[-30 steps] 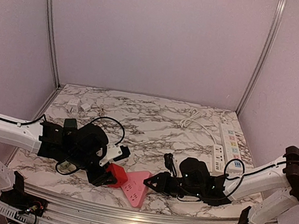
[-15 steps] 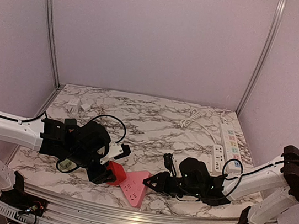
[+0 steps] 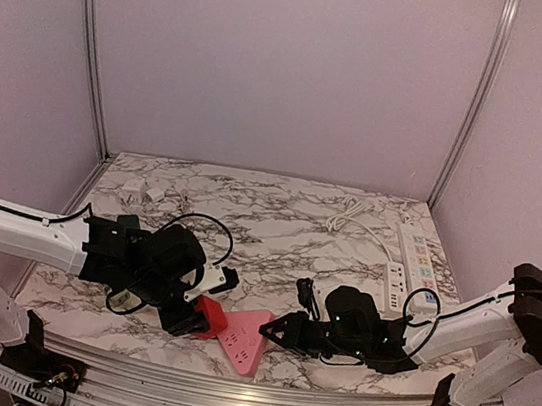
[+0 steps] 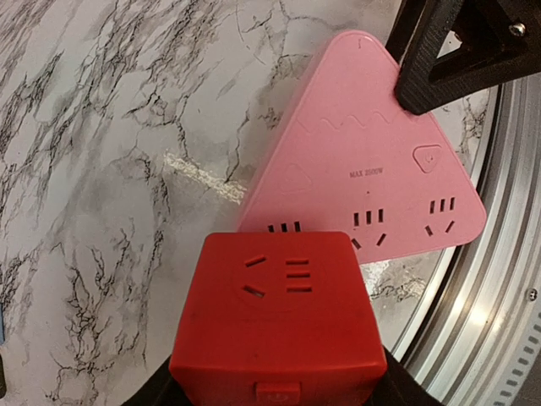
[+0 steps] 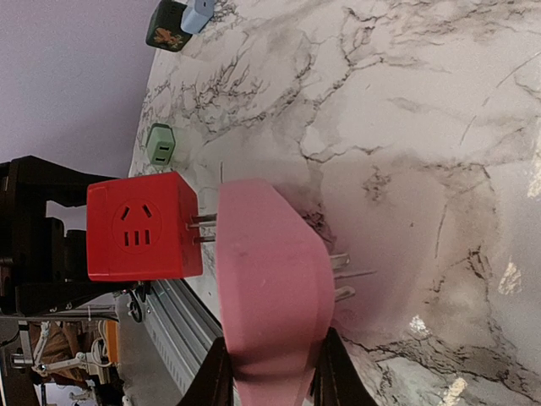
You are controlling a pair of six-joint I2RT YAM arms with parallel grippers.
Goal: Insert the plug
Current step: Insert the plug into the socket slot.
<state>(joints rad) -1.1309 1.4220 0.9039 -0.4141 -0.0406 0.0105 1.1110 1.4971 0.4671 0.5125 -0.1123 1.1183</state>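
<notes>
My left gripper (image 3: 183,324) is shut on a red cube adapter (image 3: 208,315), which fills the bottom of the left wrist view (image 4: 279,321). Its metal prongs (image 5: 203,228) reach the face of a pink triangular power strip (image 3: 247,337), with part of each prong still showing. My right gripper (image 3: 278,330) is shut on the pink strip (image 5: 270,288), its fingers (image 5: 215,381) pinching one corner. In the left wrist view the pink strip (image 4: 372,161) is held above the marble, with one black right finger (image 4: 456,51) on its far corner.
A white multi-socket power strip (image 3: 413,269) with its coiled cord (image 3: 350,214) lies at the right back. Small chargers (image 3: 141,190) sit at the back left, and a green adapter (image 5: 159,144) near the red cube. The aluminium table rail (image 3: 243,401) runs along the front edge.
My left arm has shifted slightly right, bringing the red cube closer against the pink strip. The right gripper has stayed in place.
</notes>
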